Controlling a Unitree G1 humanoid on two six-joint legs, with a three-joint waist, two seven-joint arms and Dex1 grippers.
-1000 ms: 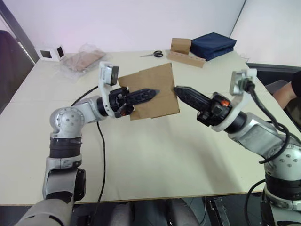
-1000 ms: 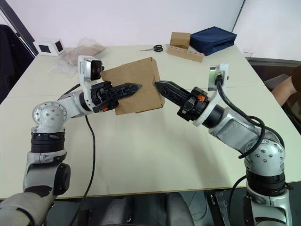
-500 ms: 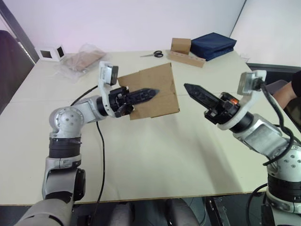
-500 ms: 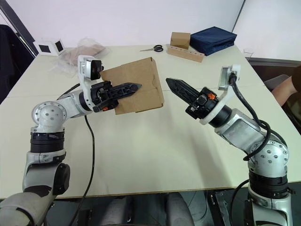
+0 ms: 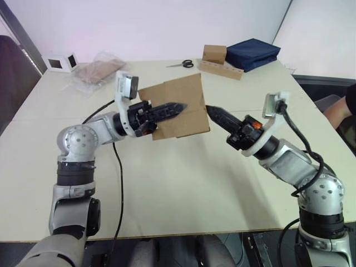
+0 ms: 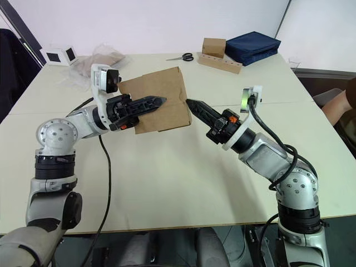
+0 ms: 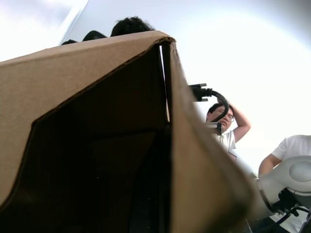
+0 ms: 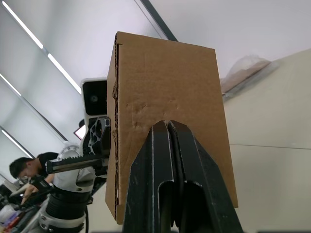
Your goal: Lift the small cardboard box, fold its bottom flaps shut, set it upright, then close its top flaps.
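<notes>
The small cardboard box point(image 5: 178, 92) hangs in the air above the middle of the table. My left gripper point(image 5: 181, 105) is shut on one of its walls, with one black finger lying across the front face. In the left wrist view I look into the box's point(image 7: 97, 73) dark open inside. My right gripper point(image 5: 210, 109) is shut, and its tip sits at the box's right side. In the right wrist view its closed fingers point(image 8: 167, 127) point against a flat brown panel of the box point(image 8: 165, 82). I cannot tell the bottom flaps from the top flaps.
At the table's far edge are a squarer brown box point(image 5: 214, 54), a long cardboard strip point(image 5: 221, 69), a navy bag point(image 5: 252, 53) and scissors point(image 5: 182, 64). A clear plastic bag point(image 5: 97, 69) and a small white box point(image 5: 58, 62) lie far left. A person's arm point(image 5: 339, 108) shows at the right.
My right gripper drew back from the box half a second ago and has now come back to its right side. The left gripper and the box have barely moved.
</notes>
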